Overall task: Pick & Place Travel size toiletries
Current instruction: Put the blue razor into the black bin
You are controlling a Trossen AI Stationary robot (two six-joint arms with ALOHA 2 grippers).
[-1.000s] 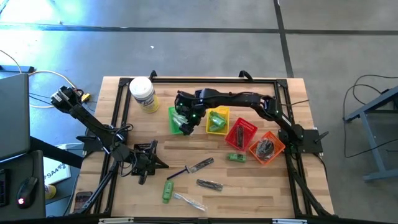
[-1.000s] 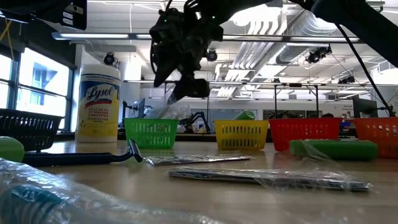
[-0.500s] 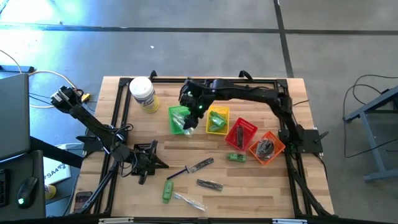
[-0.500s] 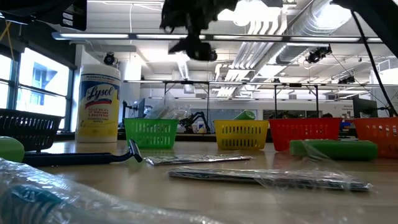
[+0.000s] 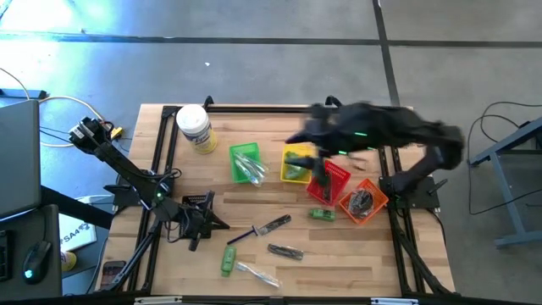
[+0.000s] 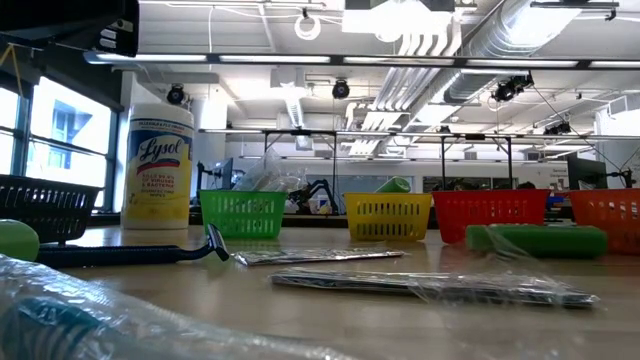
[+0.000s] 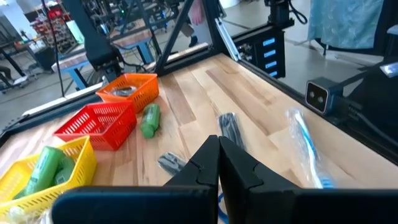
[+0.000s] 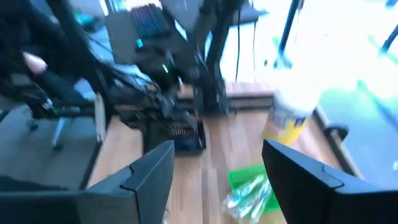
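Right gripper [image 5: 306,135] is up above the back of the table, over the yellow basket [image 5: 295,163], blurred; fingers [image 8: 149,171] spread wide, nothing between them. Just to its left below sits the green basket [image 5: 246,163] with a clear packet [image 5: 251,172] inside; the right wrist view shows that packet in the green basket ahead of the open fingers, white jar [image 5: 194,128] beyond it. Yellow basket directly under the gripper holds green tubes [image 5: 295,168]. To the gripper's right: red basket [image 5: 329,182], then orange basket [image 5: 364,199] holding a dark pouch [image 5: 361,200]. A green bottle [image 5: 321,214] lies on the table [image 5: 339,254] just in front of the red basket, touching nothing.

Well in front of the right gripper, loose on the table: blue razor [image 5: 243,235], grey packet [image 5: 276,224] just beside it, dark oblong piece [image 5: 285,251], another green bottle [image 5: 228,259] and a clear toothbrush packet [image 5: 257,274] near the front edge.

Left gripper [image 5: 201,222] is held well above the front left of the table, fingers [image 7: 217,163] pinched together, holding nothing. Ahead of it in the left wrist view: dark oblong piece, toothbrush packet, green bottle, red and orange baskets. Black basket [image 5: 198,201] sits right beside the left gripper.
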